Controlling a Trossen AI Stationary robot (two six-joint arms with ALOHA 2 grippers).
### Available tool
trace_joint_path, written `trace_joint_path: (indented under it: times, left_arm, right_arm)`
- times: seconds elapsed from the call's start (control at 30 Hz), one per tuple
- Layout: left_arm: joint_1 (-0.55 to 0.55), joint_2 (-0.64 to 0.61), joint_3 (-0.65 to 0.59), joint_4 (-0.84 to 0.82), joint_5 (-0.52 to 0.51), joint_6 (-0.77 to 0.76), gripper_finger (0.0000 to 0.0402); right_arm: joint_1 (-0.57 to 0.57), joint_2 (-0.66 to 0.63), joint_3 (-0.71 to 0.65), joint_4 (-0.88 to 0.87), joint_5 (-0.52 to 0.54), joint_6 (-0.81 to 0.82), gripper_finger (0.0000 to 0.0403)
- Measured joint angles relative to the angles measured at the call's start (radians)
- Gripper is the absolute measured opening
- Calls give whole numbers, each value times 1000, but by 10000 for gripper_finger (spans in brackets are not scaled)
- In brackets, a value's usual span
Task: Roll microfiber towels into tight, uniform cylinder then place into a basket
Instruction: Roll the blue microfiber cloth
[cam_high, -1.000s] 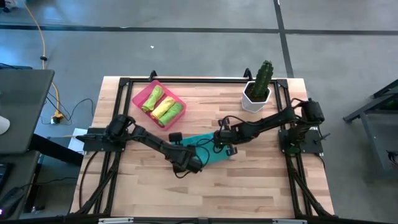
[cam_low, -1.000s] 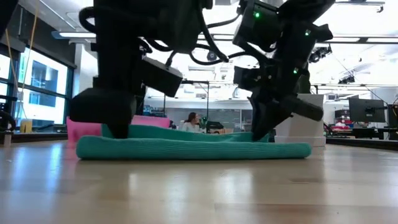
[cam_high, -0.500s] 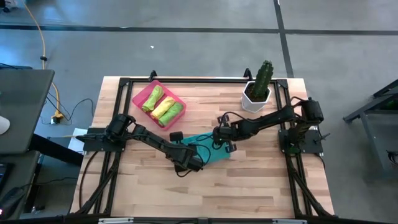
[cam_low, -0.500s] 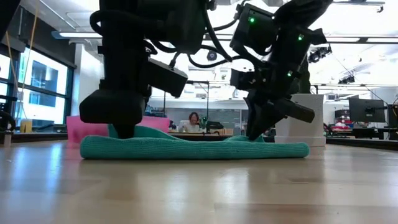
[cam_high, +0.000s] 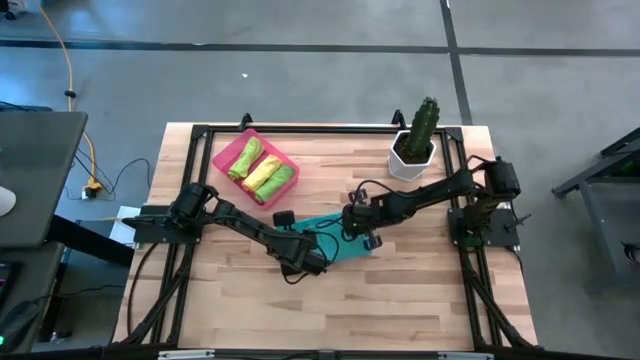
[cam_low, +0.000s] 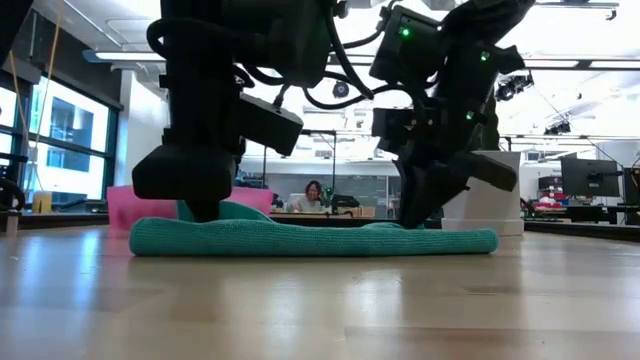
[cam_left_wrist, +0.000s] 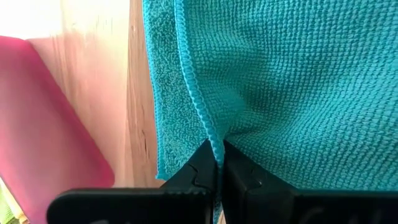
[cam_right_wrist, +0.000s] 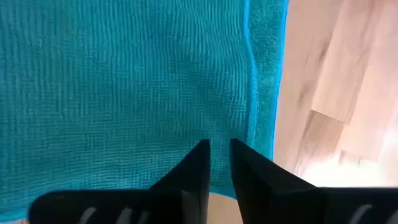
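Teal cloth is pinched by its hemmed edge between the closed fingers of the left gripper (cam_left_wrist: 217, 163), which presses down on the near-left part of the teal towel (cam_high: 335, 238). Just to its right, the right gripper (cam_right_wrist: 219, 160) rests on the same towel with its fingers a narrow slit apart, holding nothing. Farther out, behind and left of the left gripper, the pink basket (cam_high: 222, 158) holds three rolled towels (cam_high: 260, 172), yellow between two lime green.

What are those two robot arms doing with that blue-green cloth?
They are working on a teal towel lying folded on the wooden table. The left end effector is shut on the towel's hem. The right end effector sits over the towel, fingers slightly apart. Three rolled towels already lie in the pink basket.
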Motion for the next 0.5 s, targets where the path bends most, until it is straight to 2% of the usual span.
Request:
trace_joint_path:
  times: [0.33, 0.5]
  left_arm:
    - [-1, 0, 0, 1, 3, 0, 0]
    - [-1, 0, 0, 12, 4, 0, 0]
  right_arm:
    - [-3, 0, 0, 28, 40, -35, 147]
    - [-40, 0, 0, 49, -30, -38, 163]
